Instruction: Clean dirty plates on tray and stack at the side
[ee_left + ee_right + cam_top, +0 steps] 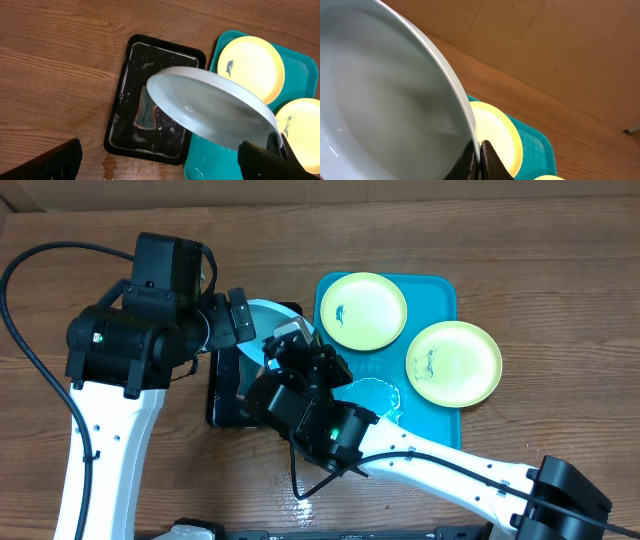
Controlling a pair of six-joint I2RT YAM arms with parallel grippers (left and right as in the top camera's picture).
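From overhead, my right end effector (283, 337) sits over the black tray (222, 395). The arm's own bulk hides most of what it carries, and only a pale crescent of the held plate (262, 313) peeks out between the two arms. The right wrist view settles it: the two fingers are pinched tight on that plate's rim. Its whitish face is steeply tilted and fills the left of that frame. The left wrist view gives me what neither of the others does, the whole plate seen slanted, raised over the black tray's right end and the left part of the turquoise tray (437, 290). It also shows me that the black tray is wet, with droplets and a small rectangular thing lying in it that I cannot identify. My left end effector (160, 162) is spread wide and holds nothing, its dark fingers (50, 162) at the bottom corners of that view. Overhead it sits just left of the held plate. The two other plates (363, 311) lie flat on the turquoise tray, each with a small blue smudge. Only the overhead view shows the right-hand one (454, 363) overhanging the tray's right edge above the wooden counter (540, 260).
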